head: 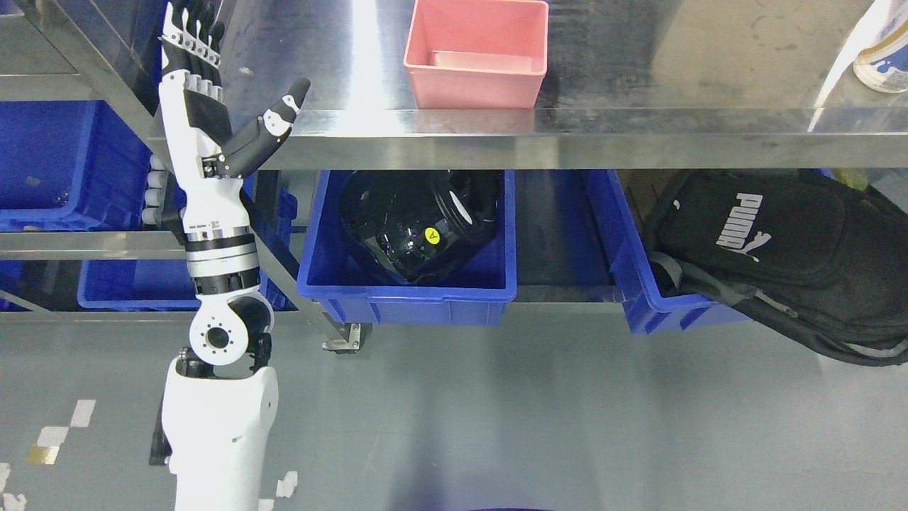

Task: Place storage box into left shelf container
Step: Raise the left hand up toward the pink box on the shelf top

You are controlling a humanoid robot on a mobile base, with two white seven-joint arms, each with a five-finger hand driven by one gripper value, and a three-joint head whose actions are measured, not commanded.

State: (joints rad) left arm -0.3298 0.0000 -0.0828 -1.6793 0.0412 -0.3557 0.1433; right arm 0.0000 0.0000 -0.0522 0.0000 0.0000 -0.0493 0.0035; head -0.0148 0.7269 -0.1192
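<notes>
A pink storage box point(475, 53) stands empty on the steel table top point(638, 113), close to its front edge. My left hand point(234, 71) is raised at the table's left end, well to the left of the box and apart from it. Its fingers point(193, 35) point straight up and the thumb point(280, 117) sticks out to the right; it holds nothing. Blue shelf containers point(50, 163) sit on the rack at the far left, behind my forearm. My right hand is out of sight.
Under the table a blue bin point(408, 291) holds a black glossy object point(418, 220). Another blue bin point(652, 298) to its right carries a black bag point(773, 241). A white object point(883, 60) rests at the table's far right. Grey floor lies below.
</notes>
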